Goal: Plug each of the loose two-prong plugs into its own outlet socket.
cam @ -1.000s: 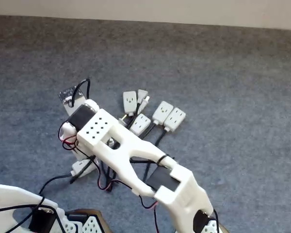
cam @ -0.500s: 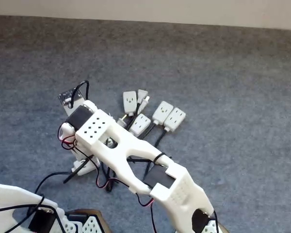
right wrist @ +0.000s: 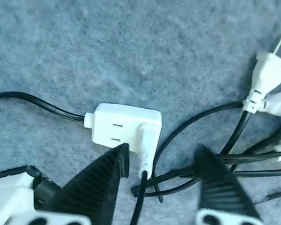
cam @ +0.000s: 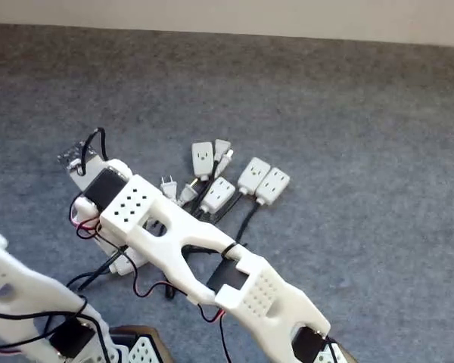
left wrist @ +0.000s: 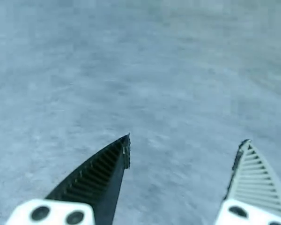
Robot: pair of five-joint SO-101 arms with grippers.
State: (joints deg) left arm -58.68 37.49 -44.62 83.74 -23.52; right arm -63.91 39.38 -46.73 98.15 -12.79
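- While the left gripper (left wrist: 186,140) is hanging released and empty over bare grey carpet (left wrist: 131,56), the left arm (cam: 15,295) is sitting at about 8 o'clock in the high view, partly cut off by the edge.
- Beside it, the right arm (cam: 181,242) is stretching toward 10 o'clock, and the right gripper (right wrist: 163,150) is standing open just above a white socket block (right wrist: 119,126), grasping nothing.
- I am judging that the work is standing at the step of fetching a plug. One loose plug (cam: 169,186) and a second plug (cam: 188,194) are lying with bare prongs at about 9 o'clock from the middle of the high view.
- The next move is probably calling for bringing the right gripper over a plug, closing on its body rather than its prongs, and turning it toward a free socket (cam: 218,193) lying just at 3 o'clock of the plugs.
- Further sockets (cam: 253,175) are fanning out toward 2 o'clock from there.
- In the high view the right arm is hiding its own fingers and part of the black cords (cam: 246,219).
- I am not managing to tell whether the socket block under the jaws is already carrying a plug at its end, nor which cord is belonging to which piece.
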